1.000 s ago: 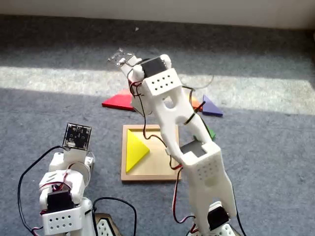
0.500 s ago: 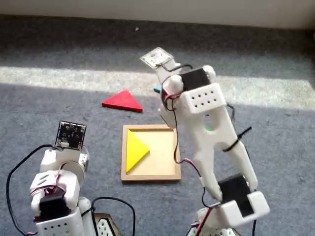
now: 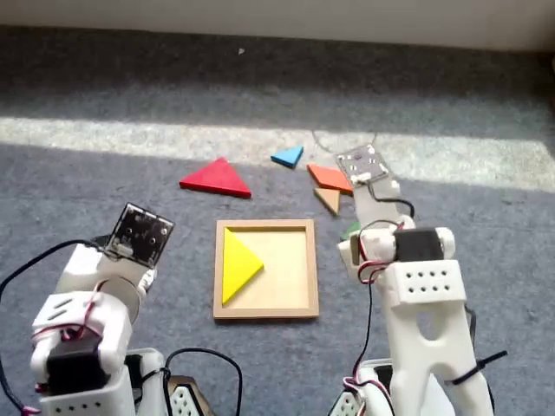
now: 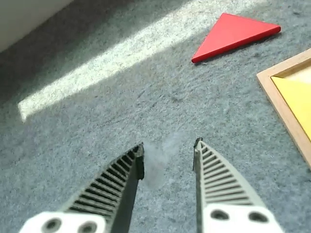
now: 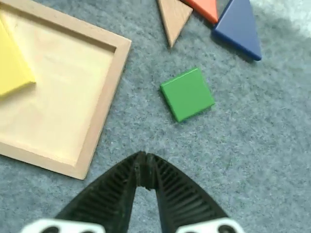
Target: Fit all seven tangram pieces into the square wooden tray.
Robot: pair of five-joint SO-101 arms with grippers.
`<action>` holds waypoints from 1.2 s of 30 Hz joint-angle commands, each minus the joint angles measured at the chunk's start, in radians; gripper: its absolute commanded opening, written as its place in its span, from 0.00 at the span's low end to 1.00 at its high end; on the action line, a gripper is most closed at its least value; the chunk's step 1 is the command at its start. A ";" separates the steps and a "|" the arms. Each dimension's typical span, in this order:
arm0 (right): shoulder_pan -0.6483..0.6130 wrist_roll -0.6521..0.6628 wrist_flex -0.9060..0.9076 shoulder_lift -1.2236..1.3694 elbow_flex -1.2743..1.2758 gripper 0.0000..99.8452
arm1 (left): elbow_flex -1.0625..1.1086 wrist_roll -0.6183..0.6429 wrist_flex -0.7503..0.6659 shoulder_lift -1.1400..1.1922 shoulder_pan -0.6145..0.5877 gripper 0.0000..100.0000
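The square wooden tray (image 3: 264, 303) lies on the grey carpet with a yellow triangle (image 3: 238, 263) in its left half. Beyond it lie a red triangle (image 3: 217, 178), a small blue triangle (image 3: 288, 157), an orange piece (image 3: 330, 177) and a tan triangle (image 3: 329, 200). A green square (image 5: 187, 93) sits just right of the tray (image 5: 104, 107), with a dark blue triangle (image 5: 238, 26) farther off. My right gripper (image 5: 145, 167) hangs shut and empty over the carpet short of the green square. My left gripper (image 4: 168, 148) is open above bare carpet, left of the tray (image 4: 277, 87), with the red triangle (image 4: 235, 35) ahead.
The right arm (image 3: 421, 286) stands right of the tray and covers most of the green square from above. The left arm (image 3: 91, 303) stands at the near left. A sunlit band crosses the carpet behind the pieces. Cables trail at the front edge.
The right arm has drawn back from above the far pieces toward its base, uncovering the blue, orange and tan pieces. The left arm's body has swung slightly away from the tray.
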 commanded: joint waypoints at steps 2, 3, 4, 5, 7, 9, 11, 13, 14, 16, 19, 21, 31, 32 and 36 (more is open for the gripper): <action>0.074 -0.086 -0.170 -0.101 0.137 0.01 | -0.282 -0.044 -0.005 0.421 0.070 0.22; 0.087 -0.104 -0.196 -0.107 0.157 0.01 | -0.320 -0.043 -0.006 0.490 0.084 0.25; 0.099 -0.124 -0.226 -0.110 0.173 0.01 | -0.357 -0.041 -0.006 0.553 0.099 0.27; 0.113 -0.140 -0.257 -0.110 0.189 0.01 | -0.392 -0.041 -0.006 0.615 0.114 0.29; 0.137 -0.178 -0.328 -0.108 0.234 0.01 | -0.460 -0.048 -0.009 0.728 0.148 0.29; 0.157 -0.207 -0.409 -0.108 0.285 0.01 | -0.519 -0.049 -0.037 0.834 0.182 0.30; 0.173 -0.229 -0.483 -0.108 0.332 0.01 | -0.578 -0.072 -0.074 0.935 0.211 0.30; 0.188 -0.236 -0.541 -0.110 0.366 0.01 | -0.631 -0.103 -0.104 1.035 0.234 0.30; 0.196 -0.236 -0.564 -0.111 0.378 0.01 | -0.657 -0.112 -0.117 1.086 0.248 0.30; 0.199 -0.236 -0.596 -0.110 0.395 0.01 | -0.711 -0.135 -0.133 1.188 0.268 0.30; 0.199 -0.235 -0.607 -0.110 0.407 0.01 | -0.800 -0.192 -0.147 1.348 0.292 0.30; 0.199 -0.235 -0.607 -0.108 0.409 0.01 | -0.865 -0.222 -0.160 1.451 0.305 0.30; 0.193 -0.230 -0.607 -0.108 0.410 0.01 | -1.253 -0.423 -0.164 1.857 0.308 0.30; 0.193 -0.230 -0.607 -0.108 0.410 0.01 | -1.287 -0.431 -0.164 1.891 0.308 0.30; 0.193 -0.230 -0.607 -0.108 0.410 0.01 | -1.408 -0.463 -0.164 2.023 0.308 0.30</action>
